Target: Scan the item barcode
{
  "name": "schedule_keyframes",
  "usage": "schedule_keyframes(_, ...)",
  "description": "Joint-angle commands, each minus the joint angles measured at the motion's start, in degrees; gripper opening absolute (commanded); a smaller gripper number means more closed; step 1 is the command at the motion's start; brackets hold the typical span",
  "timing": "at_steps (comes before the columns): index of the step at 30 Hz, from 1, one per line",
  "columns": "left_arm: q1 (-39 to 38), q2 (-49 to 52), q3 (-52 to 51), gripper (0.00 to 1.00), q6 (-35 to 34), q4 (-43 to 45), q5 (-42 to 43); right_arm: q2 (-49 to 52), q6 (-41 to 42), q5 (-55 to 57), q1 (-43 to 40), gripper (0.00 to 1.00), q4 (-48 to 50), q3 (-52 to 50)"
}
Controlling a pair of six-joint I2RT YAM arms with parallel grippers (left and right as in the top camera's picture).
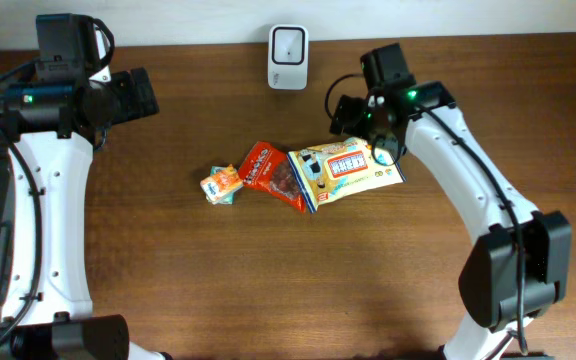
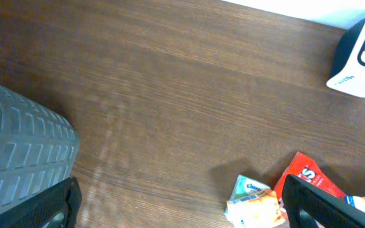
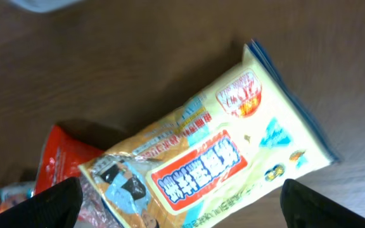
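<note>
First, in the overhead view, a brown wooden table (image 1: 168, 260) with fine grain lines is seen. A yellow snack bag (image 1: 345, 172) is laid flat near the middle of it. The bag is shiny and crinkly and shaped like a long flat pillow, with a red label on it. Its long side is run mostly left to right, with the right end tipped a little toward the far edge. Its left end is laid over a shiny red packet (image 1: 271, 175). A small orange and white packet (image 1: 222, 185) is found just beside the red one. A white scanner (image 1: 288, 45) with rounded corners is stood at the far edge, apart from the bag. The right gripper (image 1: 366, 130) is hung just over the bag's right end. The left gripper (image 1: 138, 92) is seen well apart, off to the left.

Next, in the left wrist view, two black fingers (image 2: 322, 202) are seen at the bottom corners, spread wide, with nothing held. A grey ridged thing (image 2: 18, 158) is seen on the left, and the smooth scanner at the top right.

Last, in the right wrist view, the bag is shown label side up, a bit blurred. Its long side is run from bottom left to top right, and a blue edge is seen at the right end. The right fingers (image 3: 43, 202) are spread wide above it, and nothing is held.
</note>
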Motion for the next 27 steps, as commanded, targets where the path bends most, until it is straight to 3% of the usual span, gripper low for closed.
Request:
schedule_keyframes(1, 0.2, 0.2, -0.2, 0.99, 0.3, 0.1, 0.2, 2.8, 17.8, 0.7, 0.2, 0.93, 1.2, -4.2)
schedule_keyframes(11, 0.2, 0.2, -0.2, 0.99, 0.3, 0.1, 0.2, 10.1, 23.3, 2.1, 0.3, 0.99, 2.9, -5.2)
schedule_keyframes(19, 0.2, 0.2, -0.2, 0.99, 0.3, 0.0, 0.2, 15.3, 19.5, 1.5, 1.0, 1.00, 4.9, -5.3)
schedule_keyframes(27, 0.2, 0.2, -0.2, 0.99, 0.3, 0.1, 0.2, 14.6, -5.4, -3.7, 0.9, 0.64, 4.7, -4.4)
